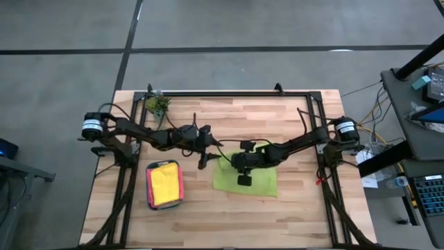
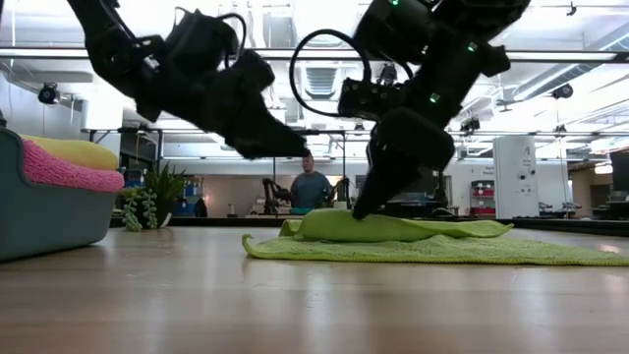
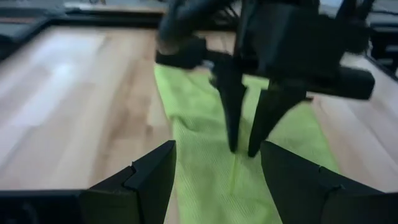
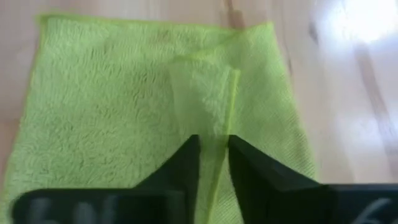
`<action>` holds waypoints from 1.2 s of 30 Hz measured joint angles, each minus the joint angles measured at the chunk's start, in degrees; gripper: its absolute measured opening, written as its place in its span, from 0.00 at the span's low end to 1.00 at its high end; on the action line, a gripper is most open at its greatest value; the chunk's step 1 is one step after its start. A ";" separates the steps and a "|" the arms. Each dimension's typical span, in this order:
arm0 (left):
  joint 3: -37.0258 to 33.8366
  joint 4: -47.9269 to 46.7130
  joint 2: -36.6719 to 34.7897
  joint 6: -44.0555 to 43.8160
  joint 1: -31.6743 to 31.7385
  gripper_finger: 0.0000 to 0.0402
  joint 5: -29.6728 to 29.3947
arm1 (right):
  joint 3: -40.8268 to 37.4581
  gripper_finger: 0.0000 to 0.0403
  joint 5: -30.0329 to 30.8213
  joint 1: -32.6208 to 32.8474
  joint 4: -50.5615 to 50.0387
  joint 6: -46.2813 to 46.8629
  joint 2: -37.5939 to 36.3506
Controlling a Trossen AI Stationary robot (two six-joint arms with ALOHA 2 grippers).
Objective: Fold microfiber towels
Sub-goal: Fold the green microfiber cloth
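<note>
A lime green towel (image 1: 262,182) lies spread on the wooden table, with a raised, folded-over ridge toward its left side (image 2: 393,226). My right gripper (image 1: 244,178) is down on that ridge and closing on it; it also shows in the left wrist view (image 3: 242,127). My left gripper (image 1: 203,162) is open and empty, hovering above the table just left of the towel (image 2: 290,147). A yellow towel (image 1: 164,182) and a pink towel (image 2: 59,167) lie in the teal tray. The orange and sage towels are out of view. My right gripper is closing on a raised fold of the lime green towel (image 4: 214,127) with its two fingers, which lie along the fold's crease. The fingers (image 2: 371,202) slant down from above. The fold stands a little above the table; the rest of the towel (image 2: 462,251) lies flat and slack.
A teal tray (image 1: 150,186) stands left of the towel near the table's front. A small potted plant (image 1: 157,104) sits at the far left corner. Bare wood lies in front of and behind the towel. A person (image 2: 311,187) stands in the room beyond.
</note>
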 joint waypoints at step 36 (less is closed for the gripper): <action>-0.98 -0.90 -5.99 2.51 1.06 0.55 -0.33 | -0.50 0.50 -13.10 -2.94 1.66 7.05 1.55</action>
